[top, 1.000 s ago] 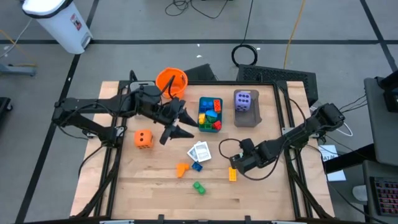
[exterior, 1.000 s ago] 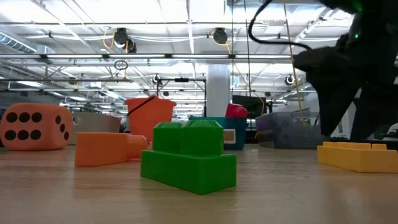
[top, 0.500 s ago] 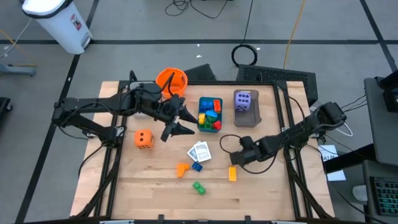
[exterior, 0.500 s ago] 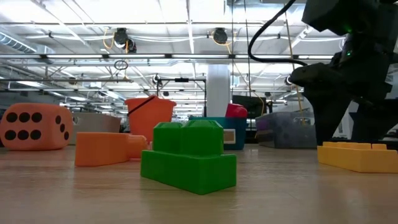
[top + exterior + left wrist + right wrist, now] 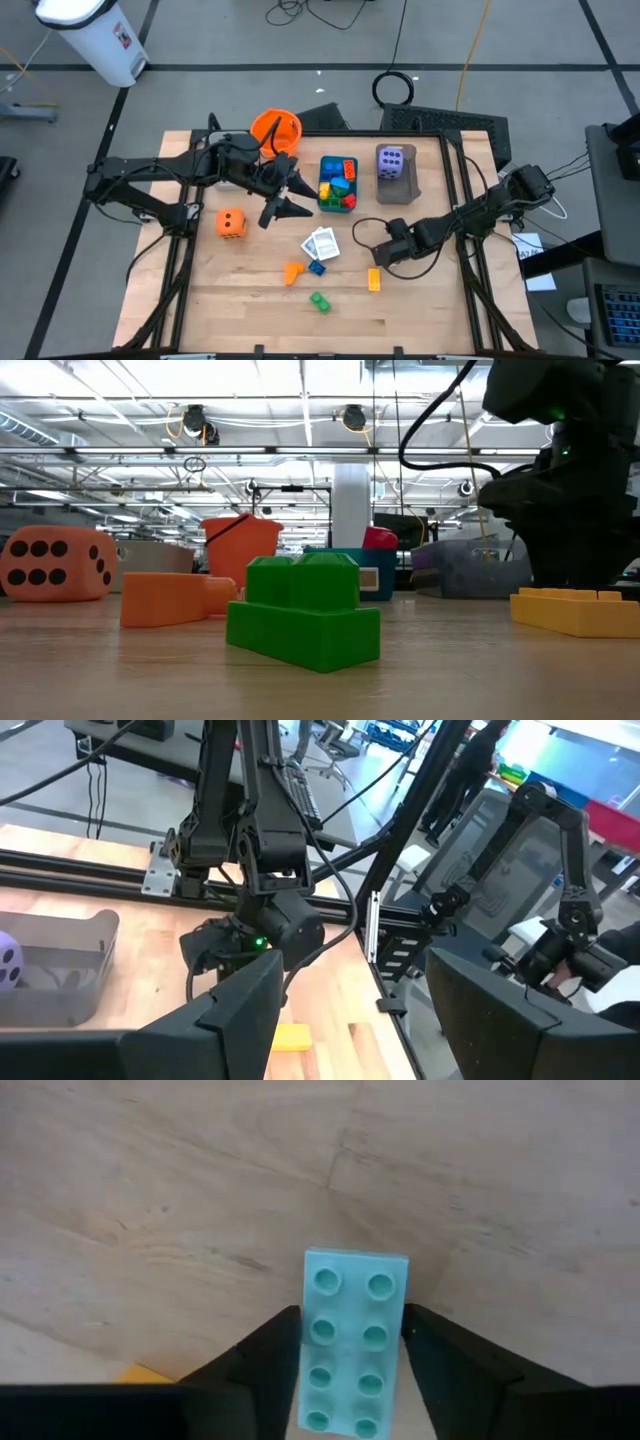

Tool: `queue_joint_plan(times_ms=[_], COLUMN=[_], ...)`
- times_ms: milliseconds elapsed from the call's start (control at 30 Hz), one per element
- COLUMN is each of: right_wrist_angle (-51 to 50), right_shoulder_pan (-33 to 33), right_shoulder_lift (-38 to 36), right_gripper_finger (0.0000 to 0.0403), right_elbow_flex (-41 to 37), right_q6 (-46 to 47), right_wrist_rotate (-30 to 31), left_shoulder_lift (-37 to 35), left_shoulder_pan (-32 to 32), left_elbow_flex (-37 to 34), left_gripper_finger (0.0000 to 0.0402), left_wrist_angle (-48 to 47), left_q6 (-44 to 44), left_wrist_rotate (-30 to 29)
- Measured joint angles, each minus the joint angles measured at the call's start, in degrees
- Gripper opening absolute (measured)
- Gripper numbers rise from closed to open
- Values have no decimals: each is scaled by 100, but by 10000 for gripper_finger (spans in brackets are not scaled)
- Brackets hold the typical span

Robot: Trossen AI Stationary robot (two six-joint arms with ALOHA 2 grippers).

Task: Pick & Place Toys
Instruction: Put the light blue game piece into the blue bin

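The right gripper [image 5: 383,257] hangs low over the wooden table [image 5: 250,310], right of centre, its two fingers [image 5: 455,1370] closed on a pale teal brick [image 5: 352,1372] that stands lengthwise between them above the bare boards; its arm reaches in from the table's right edge. Just beside it, toward the near edge, lies one yellow brick [image 5: 374,279].

The left gripper [image 5: 285,198] hovers with its jaws apart and nothing between them, left of the teal tray [image 5: 324,165], its arm stretched in from the left edge.

Near the middle of the near half lie one green brick [image 5: 319,301], one orange brick [image 5: 292,272], one blue brick [image 5: 317,267] and a small stack of white cards [image 5: 321,243]. One orange die [image 5: 231,223] sits toward the left edge. One purple die [image 5: 391,162] rests in a grey tray [image 5: 399,190] at the far edge, beside the teal tray, which holds a heap of mixed bricks too tangled to count. An orange bucket [image 5: 276,128] stands at the far edge.

Around the table is grey floor with cables; behind it, a large hall with ceiling pipes.
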Motion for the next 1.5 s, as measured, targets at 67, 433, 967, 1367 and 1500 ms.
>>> queue_joint_plan(times_ms=[67,433,967,1367,1500], right_wrist_angle=[-73,-262,2121,5957,6695], right_shoulder_pan=[-25,-396,-1258,-1996,-2117], right_shoulder_lift=[1,-518,-2593,-2155,-1986], right_gripper_finger=[162,133,133,133,133], right_elbow_flex=[0,-33,-17,-11,-9], right_q6=[-50,-283,-1616,-3341,-3557], right_wrist_rotate=[-8,136,2238,1632,1332], left_shoulder_lift=[0,0,0,355,658], left_shoulder_pan=[0,20,288,502,507], left_elbow_flex=[0,-2,-1,-7,-4], left_gripper_finger=[253,253,253,253,253], left_wrist_angle=[-2,-4,-7,-183,25], left_q6=[1,10,6,81,464], left_wrist_rotate=[0,-4,-12,-617,-690])
